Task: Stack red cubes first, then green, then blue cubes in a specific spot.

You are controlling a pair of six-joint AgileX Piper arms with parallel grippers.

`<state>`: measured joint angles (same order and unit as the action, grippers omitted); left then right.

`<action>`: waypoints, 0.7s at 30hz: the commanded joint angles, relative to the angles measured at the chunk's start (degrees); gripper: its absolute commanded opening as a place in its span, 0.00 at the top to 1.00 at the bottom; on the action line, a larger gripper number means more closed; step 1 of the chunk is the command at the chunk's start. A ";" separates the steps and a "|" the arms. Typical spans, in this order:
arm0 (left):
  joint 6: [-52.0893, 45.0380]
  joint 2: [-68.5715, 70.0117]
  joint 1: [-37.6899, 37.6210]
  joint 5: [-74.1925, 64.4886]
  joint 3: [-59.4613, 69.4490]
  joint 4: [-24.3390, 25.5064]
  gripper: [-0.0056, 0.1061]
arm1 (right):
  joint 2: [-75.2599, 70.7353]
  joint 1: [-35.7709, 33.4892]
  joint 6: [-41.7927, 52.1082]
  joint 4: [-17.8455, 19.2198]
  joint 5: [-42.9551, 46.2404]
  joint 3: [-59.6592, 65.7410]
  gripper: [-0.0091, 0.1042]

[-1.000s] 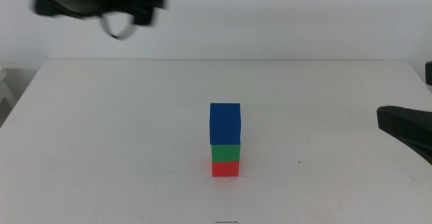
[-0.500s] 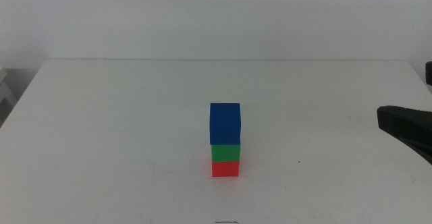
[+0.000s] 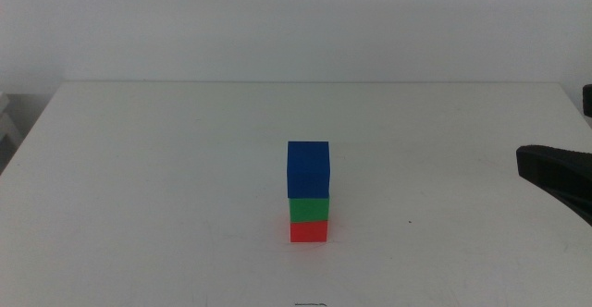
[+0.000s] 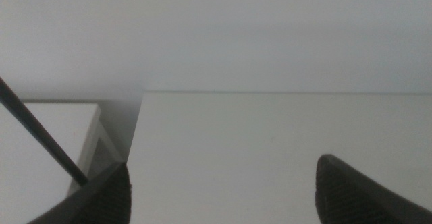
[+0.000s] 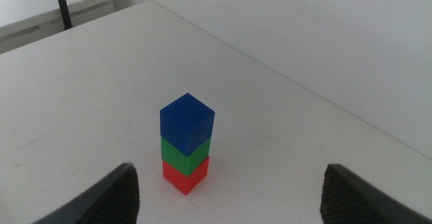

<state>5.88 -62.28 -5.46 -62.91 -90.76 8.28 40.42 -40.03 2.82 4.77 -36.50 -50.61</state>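
The blue cube point(image 3: 308, 169) capped green cube point(image 3: 309, 210) and red cube point(image 3: 309, 231) (both claws released, clear of the blue cube), so a worktop point(image 3: 139, 178) jolt could topple them.

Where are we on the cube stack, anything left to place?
Stacking looks done: red cube on the table, green cube on it, blue cube on top. Nothing is in hand: the left gripper is open, out of the middle view; the right gripper is open, waiting at the table's right. No cubes left to place.
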 commanded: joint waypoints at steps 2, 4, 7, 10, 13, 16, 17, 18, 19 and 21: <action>-0.01 3.23 0.02 5.74 -0.19 0.00 0.11 | -0.04 0.54 0.74 2.33 5.34 -0.98 0.27; -0.01 5.62 0.02 9.32 2.79 0.00 0.11 | -0.50 0.81 0.74 3.21 8.62 0.39 0.27; -0.01 10.64 0.02 16.38 9.68 -0.16 0.11 | -1.77 2.71 0.74 2.15 16.17 3.15 0.27; -0.01 15.89 0.02 24.58 19.28 -0.86 0.11 | -3.69 7.09 0.74 0.26 17.86 5.89 0.27; -0.01 21.41 0.02 31.72 29.05 -3.33 0.11 | -6.71 13.38 0.74 -0.49 17.81 9.32 0.27; -0.01 27.73 0.02 37.36 38.33 -4.32 0.11 | -11.08 20.61 0.74 -0.49 17.81 13.71 0.27; -0.01 30.03 0.02 39.07 41.55 -4.56 0.11 | -13.36 22.93 0.74 -0.49 17.87 15.30 0.27; -0.01 31.86 0.02 40.78 44.05 -4.56 0.11 | -15.47 25.25 0.74 -0.49 17.87 17.04 0.27; -0.01 34.17 0.02 42.36 47.15 -4.56 0.11 | -17.21 27.03 0.74 -0.49 17.87 18.52 0.27; -0.01 38.27 0.02 44.86 53.05 -4.62 0.11 | -21.63 31.30 0.74 -0.92 17.87 22.41 0.27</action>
<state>5.83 -26.16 -5.46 -25.24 -39.66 4.14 21.49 -12.32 2.82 4.24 -23.19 -29.55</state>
